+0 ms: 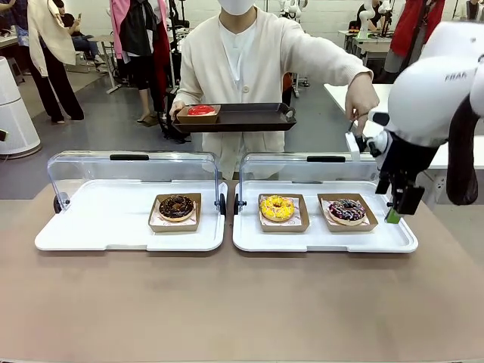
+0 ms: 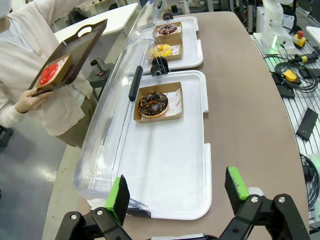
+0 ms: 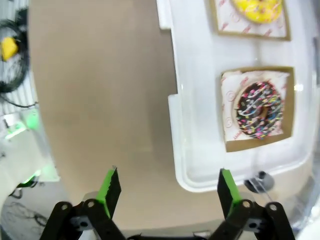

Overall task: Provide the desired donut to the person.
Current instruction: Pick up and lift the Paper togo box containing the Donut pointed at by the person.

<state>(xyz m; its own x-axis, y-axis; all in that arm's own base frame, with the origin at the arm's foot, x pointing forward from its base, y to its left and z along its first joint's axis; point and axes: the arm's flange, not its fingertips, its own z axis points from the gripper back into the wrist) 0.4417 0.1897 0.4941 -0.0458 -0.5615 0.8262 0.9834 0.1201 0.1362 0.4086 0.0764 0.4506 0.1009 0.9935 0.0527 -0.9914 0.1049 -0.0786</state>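
Across the table in the front view, the person in a cream-white cardigan [image 1: 249, 60] holds a dark rectangular serving tray [image 1: 257, 119] carrying a red-glazed donut in a brown card boat [image 1: 200, 111], with the other hand [image 1: 364, 100] stretched toward the right arm. On the right-hand white plastic display tray [image 1: 325, 240] lie a yellow-iced donut [image 1: 277, 207] and a chocolate donut with coloured sprinkles [image 1: 347, 210]. The right gripper [image 1: 395, 213] hangs just beside that tray's outer edge. A chocolate-glazed donut [image 1: 176, 206] sits on the left-hand white plastic tray [image 1: 91, 227].

From the left wrist, the left gripper [image 2: 177, 192] hovers with fingers spread wide and empty over the near end of its tray, well apart from the chocolate-glazed donut.

From the right wrist, the right gripper's fingers are likewise wide with nothing between them, over the table and tray rim.

Which donut is wanted I cannot tell (the outstretched hand may hint at the right-hand tray). For a clean pick, centre over the card boat, pinch its walls rather than the icing, and lift level.
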